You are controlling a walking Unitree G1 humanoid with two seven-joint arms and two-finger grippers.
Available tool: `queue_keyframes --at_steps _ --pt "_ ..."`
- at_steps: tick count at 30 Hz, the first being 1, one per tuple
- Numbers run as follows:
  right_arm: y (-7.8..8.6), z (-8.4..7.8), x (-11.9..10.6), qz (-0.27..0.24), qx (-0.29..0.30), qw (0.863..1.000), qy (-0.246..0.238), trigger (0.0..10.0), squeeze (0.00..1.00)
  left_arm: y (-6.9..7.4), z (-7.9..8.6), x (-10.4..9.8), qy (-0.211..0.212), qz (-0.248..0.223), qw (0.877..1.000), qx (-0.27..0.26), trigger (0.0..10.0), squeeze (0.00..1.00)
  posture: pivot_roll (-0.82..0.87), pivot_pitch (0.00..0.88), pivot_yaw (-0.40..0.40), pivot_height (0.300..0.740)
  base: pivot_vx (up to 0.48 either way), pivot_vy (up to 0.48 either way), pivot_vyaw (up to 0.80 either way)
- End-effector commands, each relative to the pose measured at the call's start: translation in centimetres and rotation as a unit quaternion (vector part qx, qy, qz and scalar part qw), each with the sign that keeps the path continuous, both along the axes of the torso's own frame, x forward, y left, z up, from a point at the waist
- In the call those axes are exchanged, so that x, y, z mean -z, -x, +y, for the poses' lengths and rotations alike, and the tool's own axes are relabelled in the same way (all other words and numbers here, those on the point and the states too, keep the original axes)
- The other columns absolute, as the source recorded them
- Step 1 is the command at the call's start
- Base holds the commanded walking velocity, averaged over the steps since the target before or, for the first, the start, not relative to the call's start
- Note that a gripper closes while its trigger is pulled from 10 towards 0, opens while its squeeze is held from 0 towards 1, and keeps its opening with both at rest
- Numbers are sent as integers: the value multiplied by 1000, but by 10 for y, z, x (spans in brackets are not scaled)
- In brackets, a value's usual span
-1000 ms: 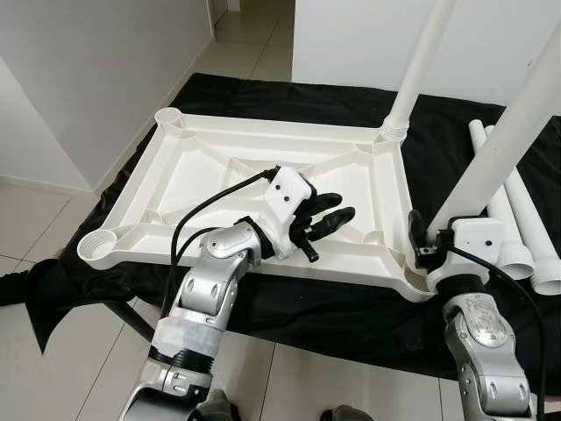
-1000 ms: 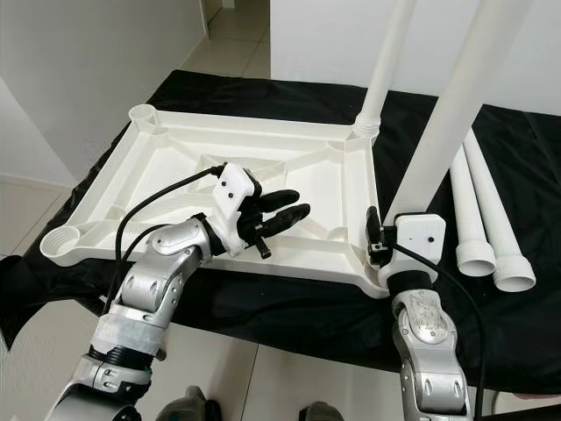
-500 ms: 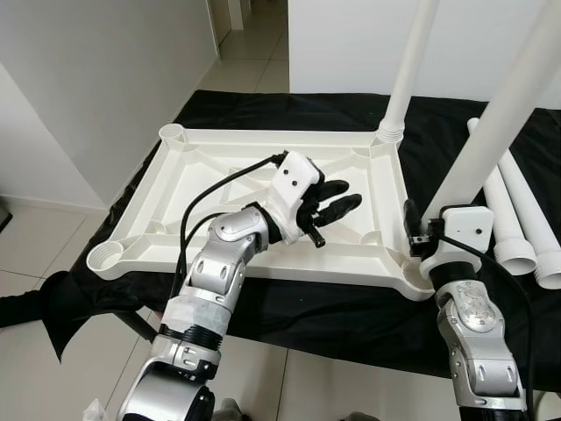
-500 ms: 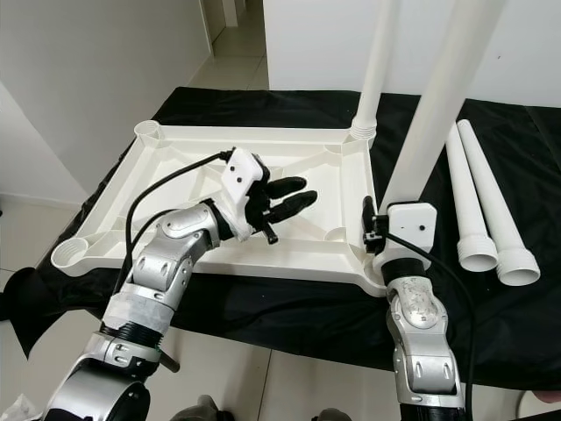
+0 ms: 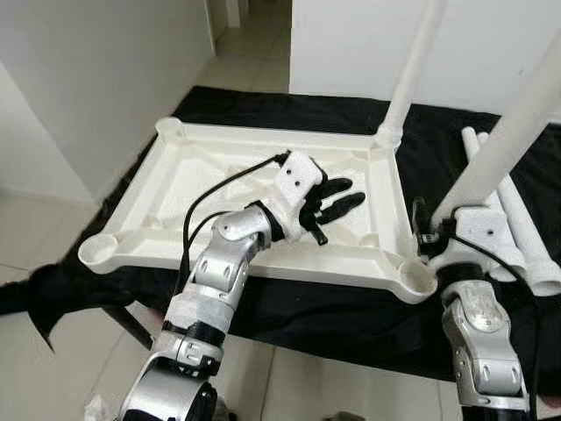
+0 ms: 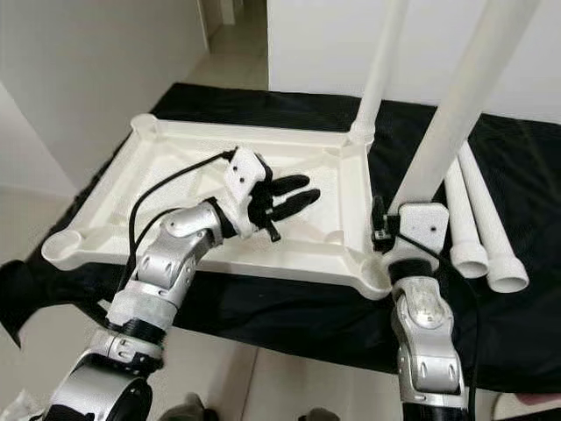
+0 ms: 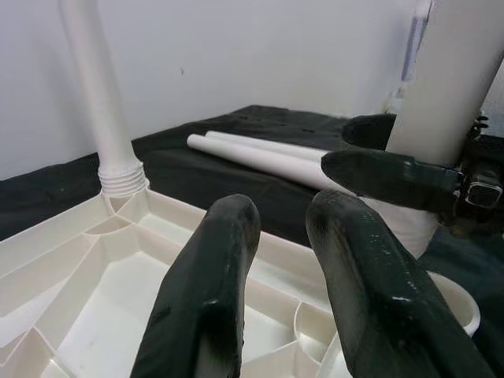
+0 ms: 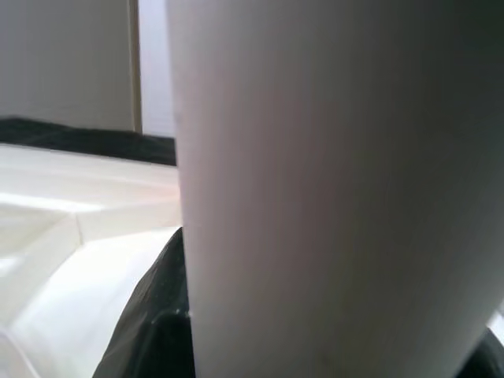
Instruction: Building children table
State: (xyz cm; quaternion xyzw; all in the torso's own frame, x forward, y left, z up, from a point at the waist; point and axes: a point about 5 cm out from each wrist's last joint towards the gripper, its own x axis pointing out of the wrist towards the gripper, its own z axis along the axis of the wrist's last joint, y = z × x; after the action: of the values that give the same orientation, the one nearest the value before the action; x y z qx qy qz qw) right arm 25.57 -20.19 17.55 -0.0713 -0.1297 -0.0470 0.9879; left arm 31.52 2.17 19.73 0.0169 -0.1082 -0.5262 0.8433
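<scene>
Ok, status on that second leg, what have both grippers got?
Right gripper shut on table leg, held at near-right corner socket. Left gripper open over upturned tabletop. Two spare legs on the cloth alongside.

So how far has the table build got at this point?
One leg already stands in the upturned tabletop's far right corner. The right claw holds a second leg at the near right corner socket. The left claw hovers over the tabletop. Two spare legs lie on the black cloth; both left sockets remain unfilled.
</scene>
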Motion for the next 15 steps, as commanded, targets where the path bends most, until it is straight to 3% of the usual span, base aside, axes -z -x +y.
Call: queue_keyframes --at_steps 1,5,9,15 --pt "0 2 2 -1 0 1000 -19 10000 0 -5 7 2 13 15 998 -56 10000 0 28 0 -20 740 0 0 0" --pt "2 3 3 0 6 1000 -27 10000 0 0 6 6 4 12 999 -41 10000 0 29 0 -17 740 0 0 0" --pt "12 5 8 1 5 1000 -30 10000 0 17 1 5 9 8 1000 -7 10000 0 24 0 3 740 0 0 0" --pt "16 3 10 5 7 1000 -29 10000 0 20 0 9 8 11 1000 -2 10000 0 15 0 16 740 0 0 0"
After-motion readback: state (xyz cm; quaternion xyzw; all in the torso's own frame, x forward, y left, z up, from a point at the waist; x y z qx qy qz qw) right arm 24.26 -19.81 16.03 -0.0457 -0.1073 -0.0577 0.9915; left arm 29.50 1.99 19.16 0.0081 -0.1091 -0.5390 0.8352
